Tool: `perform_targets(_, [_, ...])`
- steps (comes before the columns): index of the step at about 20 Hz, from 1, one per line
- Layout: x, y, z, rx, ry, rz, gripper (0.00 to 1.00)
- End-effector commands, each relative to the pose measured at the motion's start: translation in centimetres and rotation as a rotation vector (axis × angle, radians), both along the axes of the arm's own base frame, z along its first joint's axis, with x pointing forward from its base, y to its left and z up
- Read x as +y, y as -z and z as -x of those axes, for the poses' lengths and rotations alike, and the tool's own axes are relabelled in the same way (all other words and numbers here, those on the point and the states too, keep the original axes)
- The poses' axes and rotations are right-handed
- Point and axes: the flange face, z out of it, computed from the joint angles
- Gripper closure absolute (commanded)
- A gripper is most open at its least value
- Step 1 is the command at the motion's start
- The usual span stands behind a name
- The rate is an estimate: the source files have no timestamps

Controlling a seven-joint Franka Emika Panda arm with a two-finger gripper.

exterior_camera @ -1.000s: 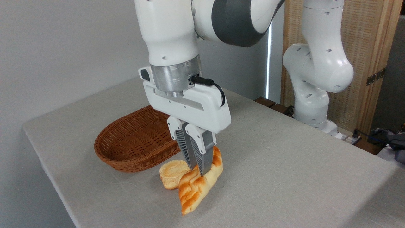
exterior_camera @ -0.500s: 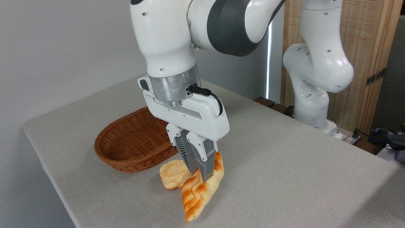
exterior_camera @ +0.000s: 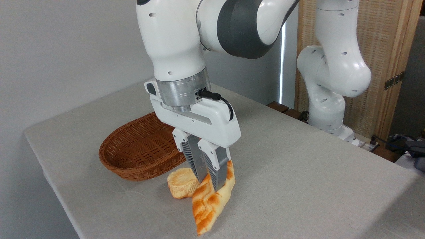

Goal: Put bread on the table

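Camera view from the table's front corner: the end effector (exterior_camera: 210,181) is down low, its two ribbed fingers (exterior_camera: 217,166) standing a little apart around the upper half of the bread (exterior_camera: 209,202). Whether the pads are gripping the loaf or have already let go, I cannot tell from here. The bread sits tilted, its far end raised between the fingers and its near pointed tip down at the table (exterior_camera: 298,172), close to the front edge. A small round bun (exterior_camera: 180,182) lies just to the left, touching or nearly touching the loaf, and the wicker basket (exterior_camera: 139,152) stands empty behind it, nearer the left edge.

So this looks like the placing step, right at the release. The loaf is out of the basket and at the cloth, though seemingly not lying flat.

What the next move calls for, I'd say, is spreading the fingers fully so the raised end can drop, then a straight lift clear. Any sideways drift risks dragging the loaf towards the front edge or nudging the bun.
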Motion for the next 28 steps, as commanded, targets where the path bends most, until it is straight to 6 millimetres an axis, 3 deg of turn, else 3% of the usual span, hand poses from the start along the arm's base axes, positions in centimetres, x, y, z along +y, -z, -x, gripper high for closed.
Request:
perform_targets(1, [0.2,-0.4,0.0,-0.01,0.017,-0.013,0.0])
perform_targets(8, [0.0,-0.5,-0.1,-0.015,0.006,-0.004,0.0])
perform_targets(10, [-0.4,-1.1,-0.2,-0.027,0.005,0.0,0.0])
perform_targets(12, [-1.2,-3.0,-0.7,-0.062,-0.041,0.034,0.0])
perform_targets(15, [-4.0,-5.1,-1.0,-0.082,-0.057,0.079,0.0])
perform_targets(17, [-6.9,-6.5,-1.0,-0.082,-0.036,0.115,0.0])
perform_targets(23, [-13.9,-9.1,0.5,-0.016,0.008,0.154,0.0])
perform_targets(28, [-14.6,-9.4,0.7,-0.01,0.016,0.177,0.0])
